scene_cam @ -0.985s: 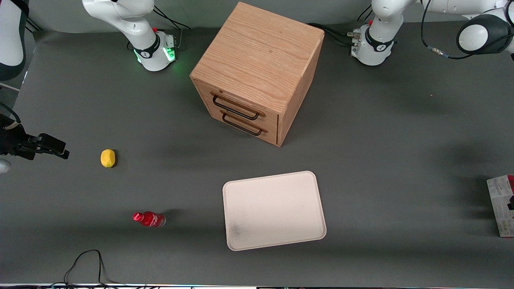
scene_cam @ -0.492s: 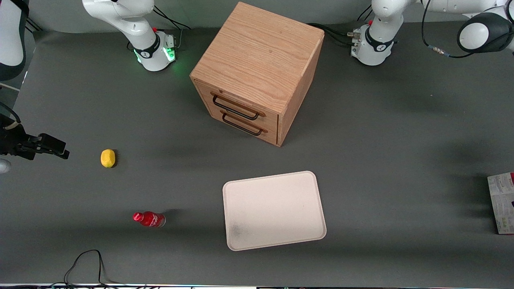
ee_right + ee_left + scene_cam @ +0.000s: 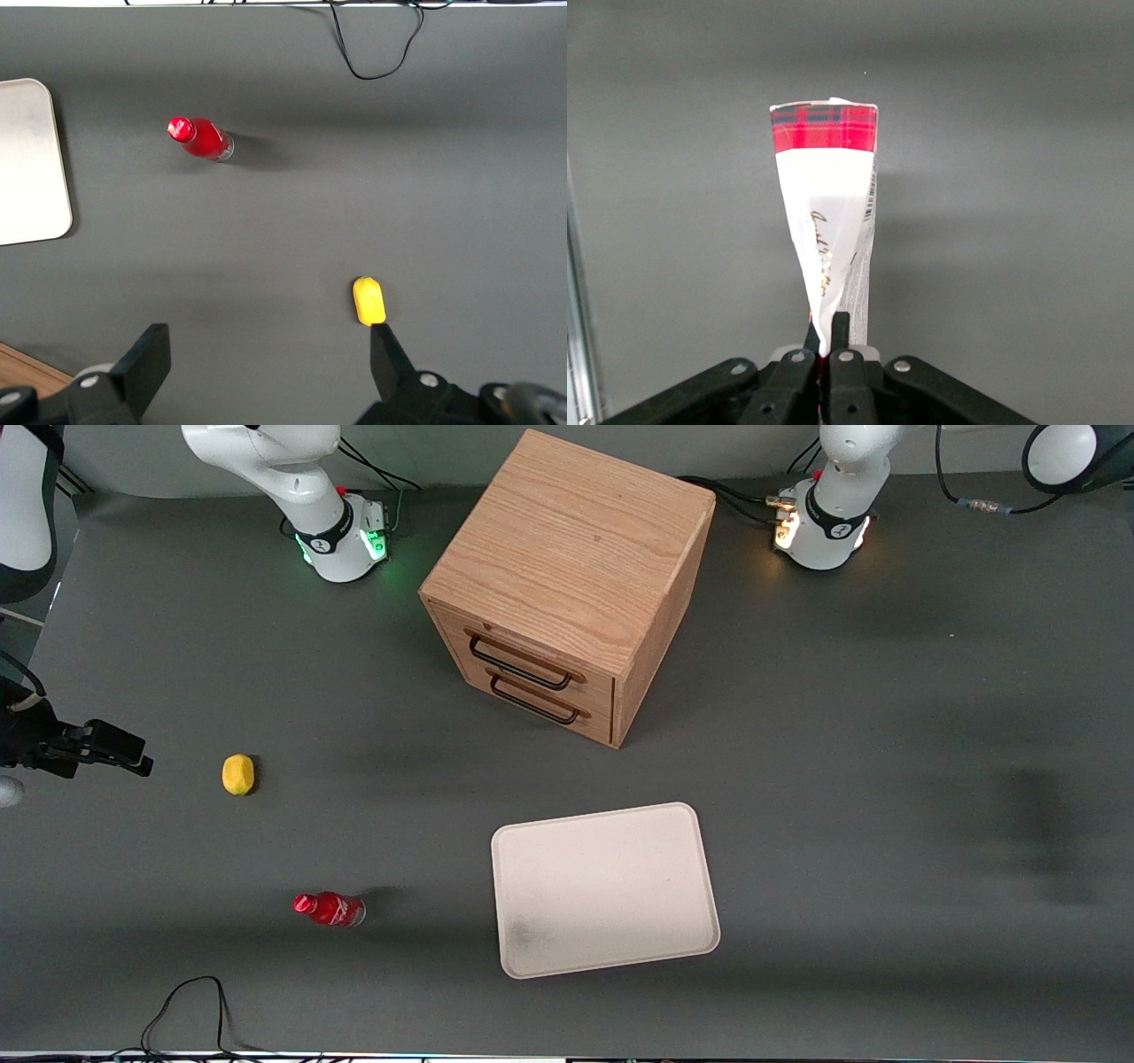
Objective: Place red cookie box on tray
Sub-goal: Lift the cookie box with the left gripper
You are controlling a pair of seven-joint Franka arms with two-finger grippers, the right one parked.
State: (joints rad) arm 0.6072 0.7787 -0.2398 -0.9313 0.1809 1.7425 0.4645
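In the left wrist view my gripper is shut on the red cookie box, pinching its thin edge between both fingers. The box hangs edge-on above the grey table, its red plaid end pointing away from the wrist and its pale printed face showing. Neither box nor gripper shows in the front view; both are off past the working arm's end of the table. The tray, pale pinkish-white with a dark smudge near one corner, lies on the table nearer the front camera than the wooden cabinet, with nothing on it.
A wooden two-drawer cabinet stands mid-table. A small red bottle and a yellow fruit lie toward the parked arm's end. A black cable loops near the front edge.
The cookie box, seen at the working arm's edge of the front view earlier, has moved out of that view. The working arm's elbow has risen and its base light now glows amber.
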